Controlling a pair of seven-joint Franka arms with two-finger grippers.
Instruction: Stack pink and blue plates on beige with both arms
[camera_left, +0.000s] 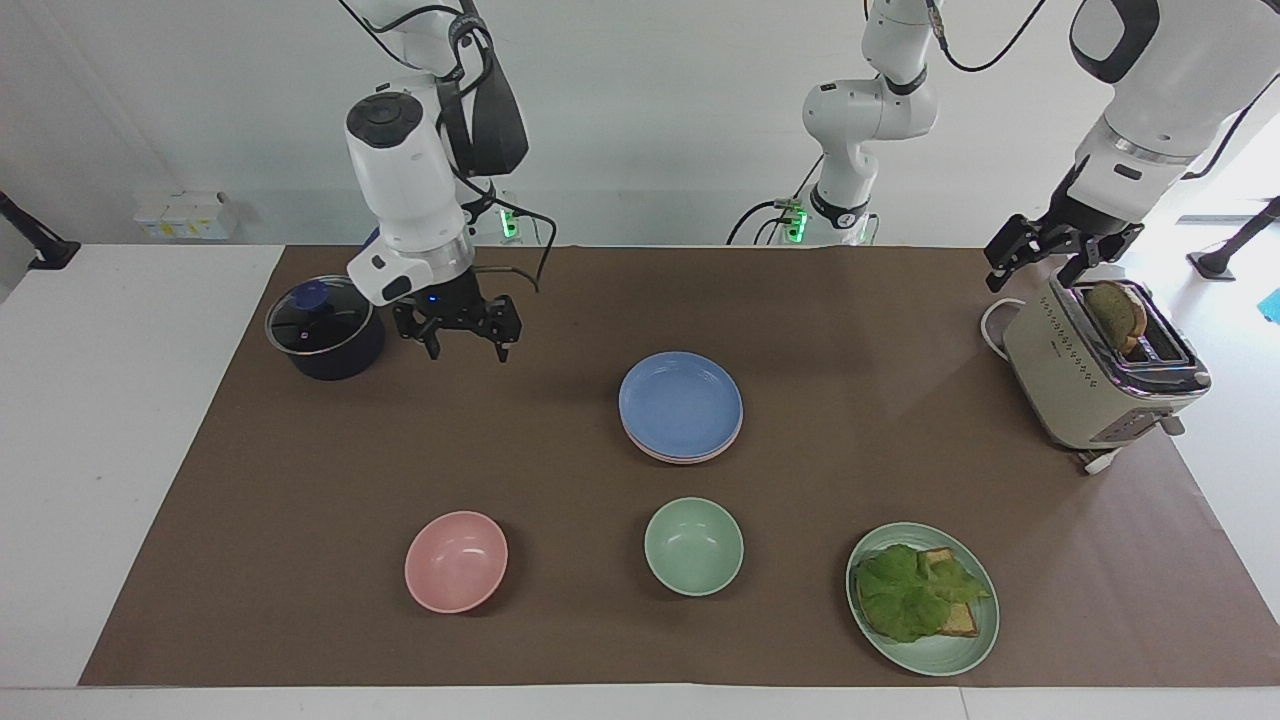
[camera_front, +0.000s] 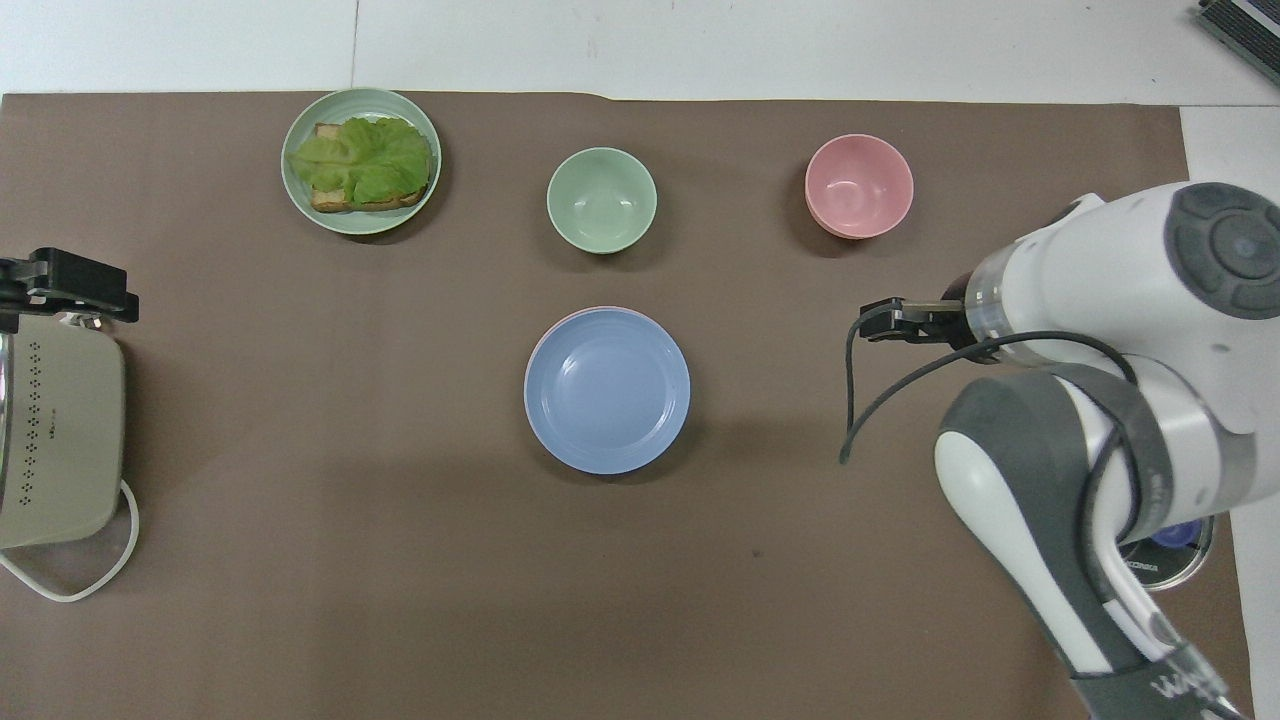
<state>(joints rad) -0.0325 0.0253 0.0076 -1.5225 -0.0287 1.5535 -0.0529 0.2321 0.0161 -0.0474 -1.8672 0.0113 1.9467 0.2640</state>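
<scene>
With the blue plate (camera_left: 681, 402) seated on the stack at mid-table, pink rim (camera_left: 684, 458) showing beneath, the right gripper (camera_left: 458, 338), open and empty over bare mat, should retract high, while the left gripper (camera_left: 1050, 255) waits open above the toaster (camera_left: 1085, 385).

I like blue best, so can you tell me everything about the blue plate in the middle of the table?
The blue plate is round, shallow and cornflower blue, with a matte look and a low raised rim around a flat middle. It is empty and lies level on top of a stack, with a pink plate's edge peeking out just under it. The stack sits on the brown table mat, nearer to the robots than the green bowl. No end effector touches it.
</scene>
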